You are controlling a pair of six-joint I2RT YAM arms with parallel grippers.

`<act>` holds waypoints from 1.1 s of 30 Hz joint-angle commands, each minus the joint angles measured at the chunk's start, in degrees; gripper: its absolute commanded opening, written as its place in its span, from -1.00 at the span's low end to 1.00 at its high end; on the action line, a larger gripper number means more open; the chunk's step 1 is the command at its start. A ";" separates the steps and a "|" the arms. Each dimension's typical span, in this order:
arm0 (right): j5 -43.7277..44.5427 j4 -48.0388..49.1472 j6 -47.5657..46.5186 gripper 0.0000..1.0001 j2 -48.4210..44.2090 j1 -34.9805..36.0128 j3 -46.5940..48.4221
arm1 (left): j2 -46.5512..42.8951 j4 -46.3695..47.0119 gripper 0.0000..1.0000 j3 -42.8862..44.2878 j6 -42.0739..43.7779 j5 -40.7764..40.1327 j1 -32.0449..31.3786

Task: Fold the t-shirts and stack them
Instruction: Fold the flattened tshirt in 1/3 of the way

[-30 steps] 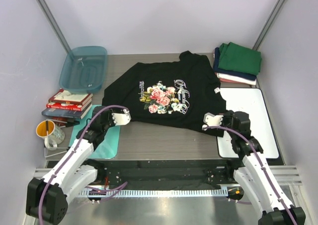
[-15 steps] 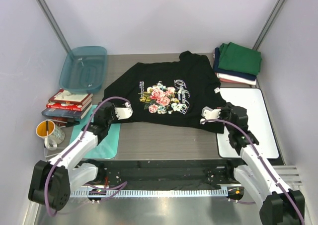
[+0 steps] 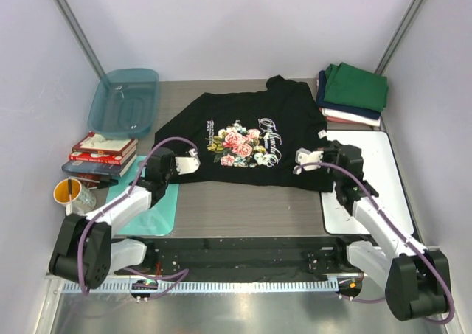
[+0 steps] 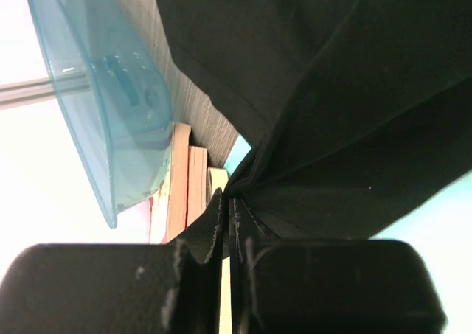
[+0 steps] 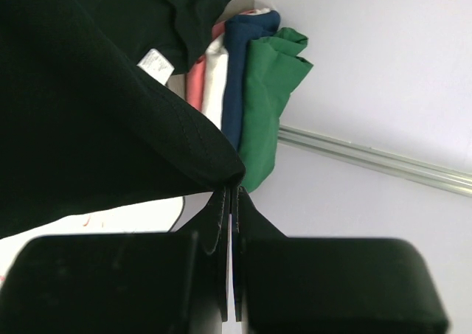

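Left gripper and right gripper, each pressed tight, pinch the near corners of the black t-shirt spread mid-table; folded t-shirts sit stacked at the far right.

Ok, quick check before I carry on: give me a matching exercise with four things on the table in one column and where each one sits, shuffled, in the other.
Column one:
1. black t-shirt
2. folded t-shirts
3. teal tub
4. mug

Column two:
A. far right, in a stack
B. near left
C. spread across the middle
D. far left

Pairs: 1-C, 2-A, 3-D, 4-B
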 commanded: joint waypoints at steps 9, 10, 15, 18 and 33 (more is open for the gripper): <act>-0.75 7.96 -1.99 -0.98 7.74 0.30 10.66 | 7.78 9.16 -1.00 6.55 -0.15 -1.99 0.32; -0.75 7.87 -2.17 -0.98 8.35 0.30 11.28 | 7.95 9.60 -1.00 6.90 -0.15 -2.17 0.32; -0.58 7.79 -2.78 -0.98 11.87 0.47 15.32 | 9.35 10.13 -0.99 9.36 -0.15 -2.43 0.41; -0.49 8.14 -2.87 -0.98 13.63 0.65 17.08 | 10.67 10.13 -1.00 10.16 0.02 -2.34 0.41; -3.47 11.39 -6.21 -0.98 19.17 2.49 17.26 | 12.61 10.04 -1.00 9.72 0.11 -3.57 0.32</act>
